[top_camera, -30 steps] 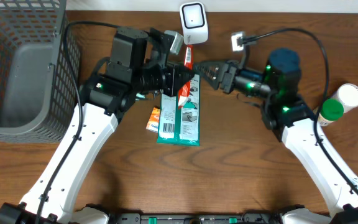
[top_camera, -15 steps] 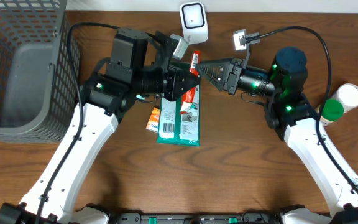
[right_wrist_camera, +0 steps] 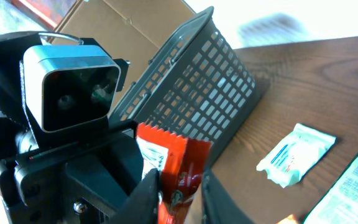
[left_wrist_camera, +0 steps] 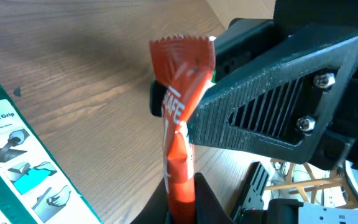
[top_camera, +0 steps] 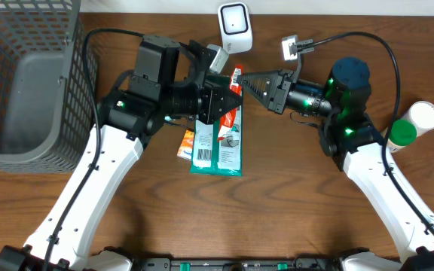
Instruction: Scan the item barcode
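Over the last second the right arm has barely moved, only closing its fingers around the top of the orange-red packet (top_camera: 234, 77). The left arm has moved that packet slightly away from the white barcode scanner (top_camera: 233, 26).

The packet hangs off the table (top_camera: 292, 196) between the two arms, just below the scanner, which stands at the far edge. The wire basket (top_camera: 29, 75) fills the left edge. A green-capped bottle (top_camera: 401, 134) and a white tube (top_camera: 424, 114) sit at the right edge, well apart from the grippers. Under the packet lie a green glove pack (top_camera: 221, 147) and, just beside it, a small orange packet (top_camera: 187, 143). Bare wood runs from there to the near edge.

The left gripper (left_wrist_camera: 180, 202) is fully closed on the packet's middle, and the packet stands upright out of it. The right gripper (right_wrist_camera: 179, 196) has narrowed to a slim gap, with one finger on either side of the crimped upper end. Half a second ago those fingers stood wider and just short of the packet. Only the left arm has hold of it so far.
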`<state>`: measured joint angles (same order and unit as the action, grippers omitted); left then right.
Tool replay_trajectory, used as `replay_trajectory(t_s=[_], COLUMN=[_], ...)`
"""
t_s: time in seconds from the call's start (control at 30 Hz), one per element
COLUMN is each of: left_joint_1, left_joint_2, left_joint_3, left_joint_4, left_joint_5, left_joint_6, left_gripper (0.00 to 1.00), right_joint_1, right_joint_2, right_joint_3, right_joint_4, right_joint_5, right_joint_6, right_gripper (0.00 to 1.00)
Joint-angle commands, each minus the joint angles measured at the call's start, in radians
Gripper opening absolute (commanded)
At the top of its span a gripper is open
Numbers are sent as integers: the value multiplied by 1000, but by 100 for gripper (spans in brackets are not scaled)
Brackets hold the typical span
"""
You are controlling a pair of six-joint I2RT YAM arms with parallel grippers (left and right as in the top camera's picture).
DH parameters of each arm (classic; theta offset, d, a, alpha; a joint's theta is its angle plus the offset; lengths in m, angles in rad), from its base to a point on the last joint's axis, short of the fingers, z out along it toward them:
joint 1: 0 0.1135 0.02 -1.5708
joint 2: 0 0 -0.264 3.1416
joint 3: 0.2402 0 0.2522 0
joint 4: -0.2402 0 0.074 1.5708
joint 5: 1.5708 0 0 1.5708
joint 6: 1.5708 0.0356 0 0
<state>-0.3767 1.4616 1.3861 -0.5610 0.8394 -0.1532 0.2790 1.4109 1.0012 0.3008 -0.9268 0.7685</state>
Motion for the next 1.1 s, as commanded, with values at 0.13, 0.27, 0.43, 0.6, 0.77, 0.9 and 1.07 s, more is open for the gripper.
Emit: replay_trajectory(t_s=[0.13, 0.27, 0.43, 0.6, 0.77, 0.9, 1.07], left_joint_1=[-16, -16, -16, -16, -16, -16, -16], left_joint_2=[-3, -3, -3, -3, 8, 18, 24], left_joint_3=[-1, -1, -1, -6, -14, -15, -21], left_joint_4=[1, 0, -16, -44, -48, -62, -71], left_joint_5=[17, 16, 4, -43, -51, -51, -51], left_joint_6=[18, 18, 23, 26, 29, 29, 29], left_gripper=[8, 26, 42, 42, 42, 42, 32], right_joint_1=[4, 3, 1, -2, -6, -17, -25], right_joint_2=[-12, -12, -12, -12, -12, -12, -12], right_joint_3=[13, 13, 13, 13, 13, 13, 13], right_joint_4=[7, 19, 68, 92, 111, 115, 115], right_joint_5=[32, 55, 63, 69, 71, 79, 85], right_joint_6=[-7, -21, -23, 20, 47, 58, 65], right_gripper=[1, 1, 1, 1, 1, 1, 1])
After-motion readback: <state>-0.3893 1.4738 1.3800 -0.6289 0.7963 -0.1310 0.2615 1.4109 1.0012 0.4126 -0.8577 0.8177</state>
